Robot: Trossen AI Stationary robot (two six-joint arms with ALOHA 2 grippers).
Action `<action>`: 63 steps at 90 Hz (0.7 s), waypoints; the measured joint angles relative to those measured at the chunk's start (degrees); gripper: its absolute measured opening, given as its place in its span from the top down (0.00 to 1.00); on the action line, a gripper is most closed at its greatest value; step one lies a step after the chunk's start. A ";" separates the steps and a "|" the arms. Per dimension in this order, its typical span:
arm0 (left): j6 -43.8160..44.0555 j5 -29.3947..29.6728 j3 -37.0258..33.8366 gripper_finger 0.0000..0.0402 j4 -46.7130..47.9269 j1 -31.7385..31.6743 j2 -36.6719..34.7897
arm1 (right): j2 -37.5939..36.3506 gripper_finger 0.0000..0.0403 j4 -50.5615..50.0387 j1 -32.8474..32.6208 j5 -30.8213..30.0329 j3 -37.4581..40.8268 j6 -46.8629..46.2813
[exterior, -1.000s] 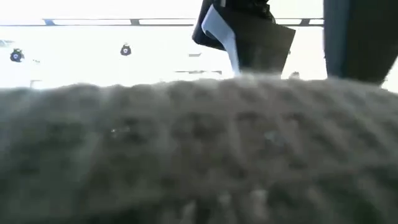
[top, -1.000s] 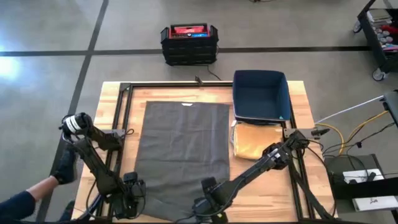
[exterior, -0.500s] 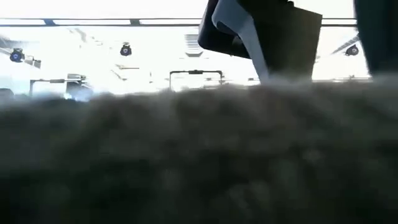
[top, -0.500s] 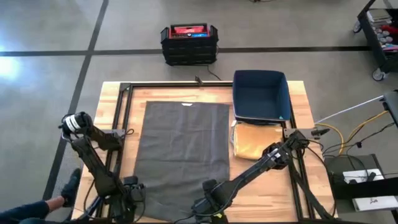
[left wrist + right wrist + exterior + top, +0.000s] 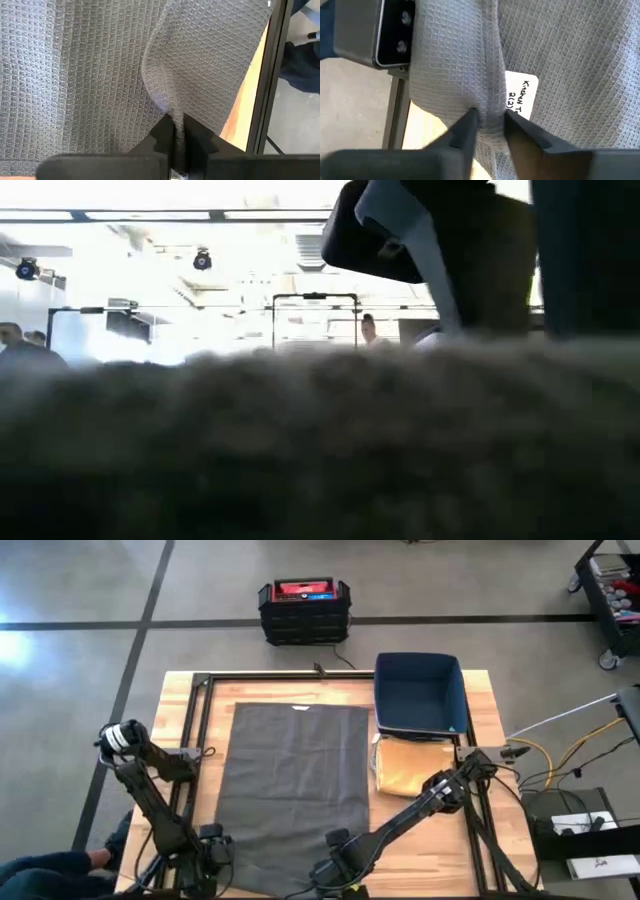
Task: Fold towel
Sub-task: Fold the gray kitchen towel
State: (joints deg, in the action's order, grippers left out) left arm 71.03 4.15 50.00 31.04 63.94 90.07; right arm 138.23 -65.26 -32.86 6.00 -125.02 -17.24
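our left gripper [image 5: 178, 131] sits low at the table's near edge, fingers pinched tight on the towel [image 5: 295, 780]. our right gripper [image 5: 487, 122] is beside it at the near edge, clamped on the towel too.

In the low view the near edge of the grey towel [image 5: 300, 450] sits lower than a second ago, baring more of the room behind. A person's foot [image 5: 112, 838] beside the table's left side shows closer to the picture's bottom edge than before.
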 joint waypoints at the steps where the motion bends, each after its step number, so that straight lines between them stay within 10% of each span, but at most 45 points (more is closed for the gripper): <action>1: 0.14 0.01 0.00 0.98 0.01 0.00 -0.04 | 0.00 0.91 -0.10 0.00 0.00 0.01 0.11; 63: 2.57 20.94 10.48 1.00 5.57 2.60 -6.56 | -10.28 1.00 -12.93 -12.27 -20.05 2.71 -12.69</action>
State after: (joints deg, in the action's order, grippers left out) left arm 73.60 25.10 60.48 36.61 66.55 83.51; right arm 127.96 -78.19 -45.13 -14.05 -122.30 -29.94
